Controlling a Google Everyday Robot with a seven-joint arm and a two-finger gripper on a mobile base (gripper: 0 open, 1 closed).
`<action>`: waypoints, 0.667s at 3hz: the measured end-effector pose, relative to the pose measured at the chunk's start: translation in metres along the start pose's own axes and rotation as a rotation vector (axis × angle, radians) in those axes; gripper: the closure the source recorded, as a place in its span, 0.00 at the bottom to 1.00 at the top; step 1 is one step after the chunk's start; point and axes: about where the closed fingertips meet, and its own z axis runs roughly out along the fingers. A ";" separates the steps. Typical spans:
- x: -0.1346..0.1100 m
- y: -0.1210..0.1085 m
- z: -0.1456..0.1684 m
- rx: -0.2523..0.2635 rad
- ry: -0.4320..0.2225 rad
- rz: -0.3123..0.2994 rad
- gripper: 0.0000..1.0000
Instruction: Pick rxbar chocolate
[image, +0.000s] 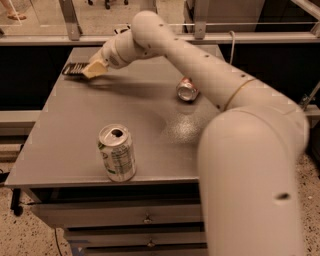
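The rxbar chocolate (74, 69) is a flat dark bar with pale lettering at the far left of the grey table (65, 150). My gripper (93, 69) is shut on the bar's right end and holds it just above the table top, close to the far left edge. The bar sticks out to the left of the gripper. My arm reaches over the table from the right.
A silver-green can (117, 152) stands upright near the table's front edge. A red-orange can (187, 90) lies on its side at mid-right, just under my arm. Drawers (145, 218) sit below the table front. A rail (50, 39) runs behind the table.
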 end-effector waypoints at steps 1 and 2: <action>-0.049 0.001 -0.091 0.134 -0.074 -0.196 1.00; -0.068 0.002 -0.140 0.199 -0.109 -0.283 1.00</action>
